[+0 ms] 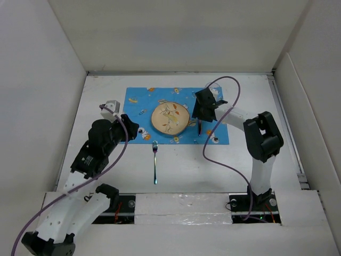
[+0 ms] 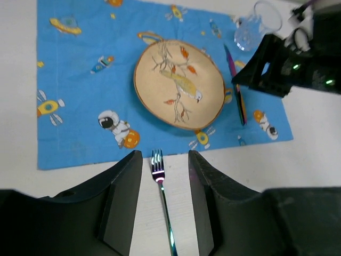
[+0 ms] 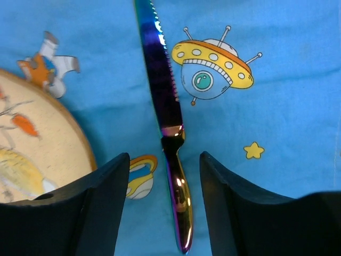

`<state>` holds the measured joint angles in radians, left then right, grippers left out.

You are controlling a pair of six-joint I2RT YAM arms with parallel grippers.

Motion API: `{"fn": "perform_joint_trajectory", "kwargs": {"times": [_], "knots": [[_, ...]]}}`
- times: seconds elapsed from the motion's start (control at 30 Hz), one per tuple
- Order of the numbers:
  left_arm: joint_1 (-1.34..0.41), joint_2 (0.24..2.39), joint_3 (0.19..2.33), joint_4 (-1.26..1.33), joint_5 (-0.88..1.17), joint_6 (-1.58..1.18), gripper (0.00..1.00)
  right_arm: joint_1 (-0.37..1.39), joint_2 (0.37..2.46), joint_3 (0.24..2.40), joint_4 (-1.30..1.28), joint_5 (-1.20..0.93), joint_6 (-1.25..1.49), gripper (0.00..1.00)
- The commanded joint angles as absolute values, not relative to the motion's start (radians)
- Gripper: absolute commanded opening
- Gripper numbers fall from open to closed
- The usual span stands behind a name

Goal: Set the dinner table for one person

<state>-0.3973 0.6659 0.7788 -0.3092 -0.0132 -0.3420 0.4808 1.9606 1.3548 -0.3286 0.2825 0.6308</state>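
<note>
Left gripper [image 2: 163,156] gaping high up, well away from iridescent metal fork [image 2: 162,197] lying on white dinner table [image 2: 314,160]; right gripper [image 3: 164,157] gaping astride iridescent serrated knife [image 3: 165,106], seemingly placed; fork probably remaining.

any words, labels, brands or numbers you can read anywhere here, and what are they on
None can be read in any view.
The placemat bears only pictures: rockets, astronauts, saucers, a star.
The plate bears a painted bird on a branch.
The knife and fork show no marks.

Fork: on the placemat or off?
Off. The fork lies on the bare white table; only its tine tips sit at the placemat's near edge.
</note>
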Motion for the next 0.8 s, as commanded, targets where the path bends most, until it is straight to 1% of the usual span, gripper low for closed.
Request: {"fn": "perform_joint_trajectory", "kwargs": {"times": [0.0, 0.1, 0.13, 0.17, 0.2, 0.23, 0.27, 0.3, 0.33, 0.37, 0.4, 0.43, 0.47, 0.53, 0.6, 0.7, 0.77], "knots": [[-0.397, 0.727, 0.825, -0.296, 0.049, -0.347, 0.37, 0.474, 1.79, 1.339, -0.267, 0.27, 0.578, 0.63], [-0.503, 0.814, 0.88, -0.336, -0.082, -0.351, 0.37, 0.483, 1.634, 1.273, -0.232, 0.265, 0.535, 0.63], [-0.53, 0.865, 0.897, -0.347, -0.118, -0.365, 0.37, 0.483, 1.585, 1.243, -0.216, 0.27, 0.526, 0.62], [-0.61, 0.891, 0.931, -0.366, -0.152, -0.38, 0.38, 0.509, 1.534, 1.179, -0.187, 0.278, 0.511, 0.59], [-0.671, 0.917, 0.945, -0.405, -0.26, -0.397, 0.39, 0.52, 1.428, 1.145, -0.18, 0.294, 0.506, 0.51], [-0.818, 0.981, 0.972, -0.454, -0.413, -0.511, 0.4, 0.537, 1.319, 1.049, -0.167, 0.342, 0.497, 0.39], [-0.895, 0.982, 0.973, -0.454, -0.414, -0.512, 0.4, 0.537, 1.318, 1.048, -0.167, 0.342, 0.497, 0.39], [-0.964, 1.003, 0.98, -0.524, -0.555, -0.579, 0.41, 0.546, 1.22, 1.019, -0.161, 0.341, 0.499, 0.15], [-1.015, 1.029, 0.977, -0.552, -0.608, -0.654, 0.43, 0.546, 1.171, 0.985, -0.155, 0.312, 0.499, 0.07], [-1.043, 1.032, 0.947, -0.575, -0.626, -0.789, 0.45, 0.546, 1.129, 0.951, -0.134, 0.292, 0.499, 0.03], [-1.058, 1.029, 0.916, -0.565, -0.606, -0.829, 0.46, 0.56, 1.088, 0.884, -0.114, 0.273, 0.502, 0.01], [-1.058, 1.007, 0.878, -0.539, -0.583, -0.859, 0.46, 0.56, 1.024, 0.853, -0.103, 0.265, 0.503, 0.01], [-1.058, 0.997, 0.794, -0.507, -0.565, -0.903, 0.49, 0.56, 0.993, 0.832, -0.103, 0.265, 0.506, 0.01], [-1.048, 0.991, 0.73, -0.454, -0.505, -0.952, 0.52, 0.56, 0.925, 0.776, -0.1, 0.246, 0.497, 0.05], [-1.048, 1.006, 0.681, -0.462, -0.494, -1.023, 0.52, 0.56, 0.901, 0.752, -0.117, 0.241, 0.483, 0.12], [-1.048, 1.011, 0.634, -0.45, -0.468, -1.055, 0.52, 0.56, 0.882, 0.729, -0.103, 0.232, 0.463, 0.18], [-1.048, 1.032, 0.609, -0.425, -0.45, -1.052, 0.52, 0.542, 0.888, 0.718, -0.092, 0.206, 0.459, 0.2]]}}
